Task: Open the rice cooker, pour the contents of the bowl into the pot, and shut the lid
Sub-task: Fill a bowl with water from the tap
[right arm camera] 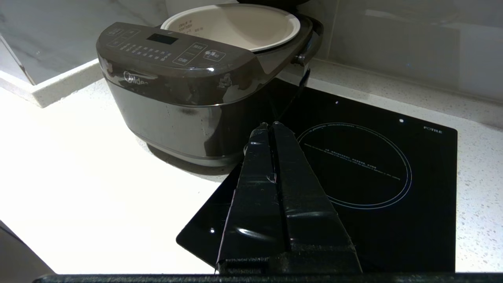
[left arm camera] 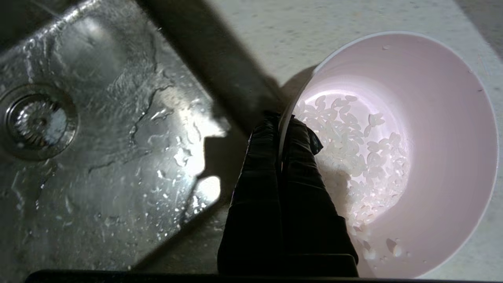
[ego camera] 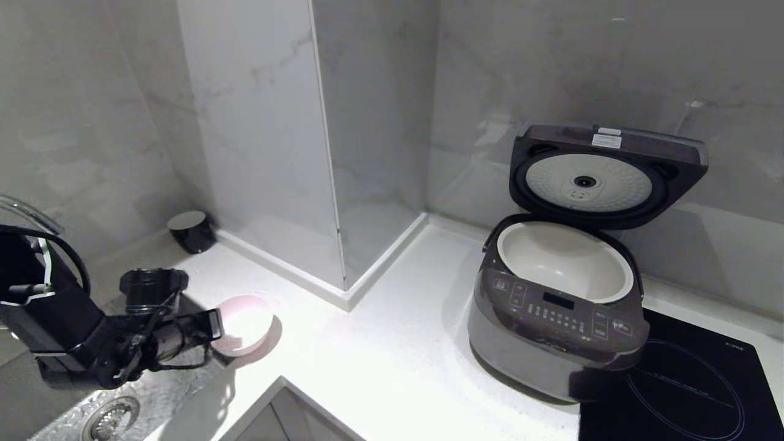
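The rice cooker [ego camera: 554, 318] stands on the white counter at the right with its lid [ego camera: 603, 174] swung up, white dimpled disc facing out. Its cream pot [ego camera: 566, 260] looks bare inside. At the left, by the sink, the pale pink bowl [ego camera: 248, 321] holds whitish grains, the contents [left arm camera: 353, 145], in its bottom. My left gripper [left arm camera: 283, 120] is shut on the bowl's near rim, one finger inside and one outside. My right gripper [right arm camera: 270, 125] hangs shut over the black hob beside the rice cooker [right arm camera: 188, 90], holding nothing.
A wet steel sink [ego camera: 116, 404] with a drain lies under my left arm. A flat black hob [ego camera: 686, 386] sits right of the cooker. A small black cylinder [ego camera: 191, 231] stands in the back left corner. A tiled wall pillar [ego camera: 318, 184] juts out between bowl and cooker.
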{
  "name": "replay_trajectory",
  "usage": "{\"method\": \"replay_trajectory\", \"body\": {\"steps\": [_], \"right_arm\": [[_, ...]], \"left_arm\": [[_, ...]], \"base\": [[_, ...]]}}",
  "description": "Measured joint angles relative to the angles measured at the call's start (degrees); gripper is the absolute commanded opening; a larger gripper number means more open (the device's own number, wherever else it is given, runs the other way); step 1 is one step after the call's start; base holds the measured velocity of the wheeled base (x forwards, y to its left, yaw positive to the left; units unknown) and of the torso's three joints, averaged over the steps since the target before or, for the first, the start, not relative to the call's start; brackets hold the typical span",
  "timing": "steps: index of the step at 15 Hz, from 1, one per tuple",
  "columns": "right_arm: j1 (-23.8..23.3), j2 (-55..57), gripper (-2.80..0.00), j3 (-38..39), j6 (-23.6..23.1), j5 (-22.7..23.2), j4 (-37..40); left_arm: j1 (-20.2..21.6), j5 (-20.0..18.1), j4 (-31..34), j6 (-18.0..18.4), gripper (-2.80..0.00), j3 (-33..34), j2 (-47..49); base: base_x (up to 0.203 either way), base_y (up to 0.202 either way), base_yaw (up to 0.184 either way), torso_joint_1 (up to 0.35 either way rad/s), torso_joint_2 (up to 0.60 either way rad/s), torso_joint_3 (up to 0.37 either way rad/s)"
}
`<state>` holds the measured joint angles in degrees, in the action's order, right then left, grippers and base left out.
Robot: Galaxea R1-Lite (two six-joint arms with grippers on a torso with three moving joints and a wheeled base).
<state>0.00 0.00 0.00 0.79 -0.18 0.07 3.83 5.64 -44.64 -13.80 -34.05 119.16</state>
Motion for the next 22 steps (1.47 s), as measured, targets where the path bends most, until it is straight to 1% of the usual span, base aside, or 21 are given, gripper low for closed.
{"method": "replay_trajectory", "body": {"steps": [3,7,9,11,13,15,17,20,22], "right_arm": [[0.0,0.0,-2.8,0.0,0.0,0.0,0.0],[0.0,0.0,-2.8,0.0,0.0,0.0,0.0],[0.0,0.0,-2.8,0.0,0.0,0.0,0.0],[0.0,0.0,-2.8,0.0,0.0,0.0,0.0],[0.0,0.0,-2.8,0.0,0.0,0.0,0.0],[0.0,0.0,-2.8,0.0,0.0,0.0,0.0],[0.0,0.0,-2.8,0.0,0.0,0.0,0.0],[0.0,0.0,-2.8,0.0,0.0,0.0,0.0],[0.0,0.0,-2.8,0.0,0.0,0.0,0.0]], "left_arm": [[5.9,-2.9,-1.4,0.0,-2.8,4.1,-0.8],[14.3,-5.2,-7.8,0.4,-2.8,8.5,-1.3],[18.5,-7.1,-8.1,0.4,-2.8,8.5,-1.2],[22.6,-7.5,-8.1,0.6,-2.8,7.6,-0.8],[25.7,-7.6,-8.2,1.8,-2.8,7.2,0.2],[28.1,-7.6,-8.3,2.8,-2.8,6.0,1.8],[29.9,-7.5,-8.3,2.9,-2.8,3.5,3.9],[30.8,-6.9,-8.1,2.8,-2.8,-1.9,7.5],[31.6,-6.8,-8.0,2.7,-2.8,-3.4,8.7]], "base": [[0.0,0.0,0.0,0.0,0.0,0.0],[0.0,0.0,0.0,0.0,0.0,0.0],[0.0,0.0,0.0,0.0,0.0,0.0],[0.0,0.0,0.0,0.0,0.0,0.0],[0.0,0.0,0.0,0.0,0.0,0.0],[0.0,0.0,0.0,0.0,0.0,0.0],[0.0,0.0,0.0,0.0,0.0,0.0],[0.0,0.0,0.0,0.0,0.0,0.0],[0.0,0.0,0.0,0.0,0.0,0.0]]}}
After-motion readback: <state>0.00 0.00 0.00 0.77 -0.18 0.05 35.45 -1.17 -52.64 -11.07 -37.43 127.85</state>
